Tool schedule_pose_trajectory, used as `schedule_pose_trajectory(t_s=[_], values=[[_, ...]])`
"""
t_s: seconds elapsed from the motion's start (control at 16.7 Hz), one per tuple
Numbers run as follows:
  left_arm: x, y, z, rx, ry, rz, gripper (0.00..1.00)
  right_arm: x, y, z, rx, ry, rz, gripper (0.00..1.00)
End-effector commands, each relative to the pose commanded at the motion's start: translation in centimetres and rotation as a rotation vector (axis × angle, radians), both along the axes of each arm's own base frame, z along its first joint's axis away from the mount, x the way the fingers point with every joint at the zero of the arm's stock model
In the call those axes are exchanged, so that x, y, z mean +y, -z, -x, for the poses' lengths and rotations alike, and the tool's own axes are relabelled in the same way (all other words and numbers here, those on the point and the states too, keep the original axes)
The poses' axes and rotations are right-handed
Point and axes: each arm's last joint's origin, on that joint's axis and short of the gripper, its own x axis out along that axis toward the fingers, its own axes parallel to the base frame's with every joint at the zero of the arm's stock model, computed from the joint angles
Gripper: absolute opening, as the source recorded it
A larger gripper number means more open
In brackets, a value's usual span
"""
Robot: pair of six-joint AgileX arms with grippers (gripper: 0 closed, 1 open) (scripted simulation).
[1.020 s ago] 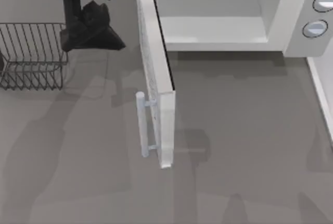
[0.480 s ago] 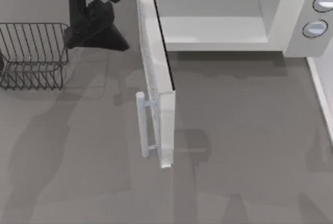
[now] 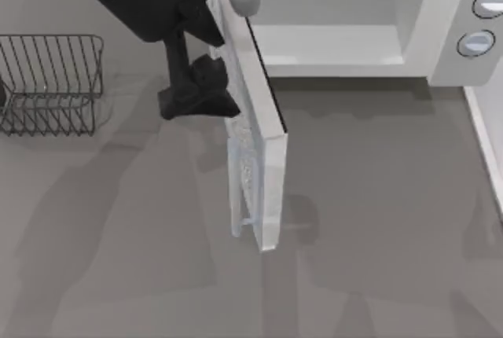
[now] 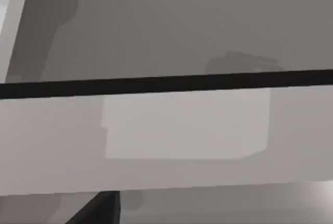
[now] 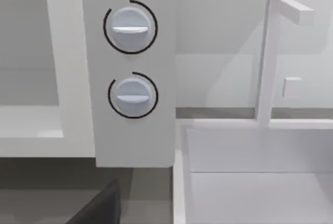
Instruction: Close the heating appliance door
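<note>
Against the door's [image 3: 253, 110] outer face, just left of it near the hinge end, sat the left claw [image 3: 196, 98]; whether clenched or released I cannot tell. The door stood wide open, its long axis running out from the microwave [image 3: 440, 31] across the surface [image 3: 377, 220]. Closing probably meant pushing rightward, toward the cavity. The rack [image 3: 47, 82] lay well left.

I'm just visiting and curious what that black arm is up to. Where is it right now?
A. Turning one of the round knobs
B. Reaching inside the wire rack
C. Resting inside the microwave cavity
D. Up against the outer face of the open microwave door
D: in the top view the left gripper sits against the outer face of the door, which stands open from the microwave, well clear of the wire rack.
</note>
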Motion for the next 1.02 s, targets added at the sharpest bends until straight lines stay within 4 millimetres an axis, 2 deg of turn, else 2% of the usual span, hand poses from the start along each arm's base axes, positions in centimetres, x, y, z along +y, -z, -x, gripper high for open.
schedule_pose_trajectory(t_s=[0.12,0.36,1.02], values=[[-0.47,0.84,0.08,0.003,0.0,-0.002,1.0,0.0,0.0,0.0,0.0,0.0,0.0,1.0],[-0.51,0.89,0.09,0.004,0.0,-0.002,1.0,0.0,0.0,0.0,0.0,0.0,0.0,1.0],[-0.51,0.89,0.09,0.004,0.0,-0.002,0.17,0.0,0.0,0.0,0.0,0.0,0.0,1.0]])
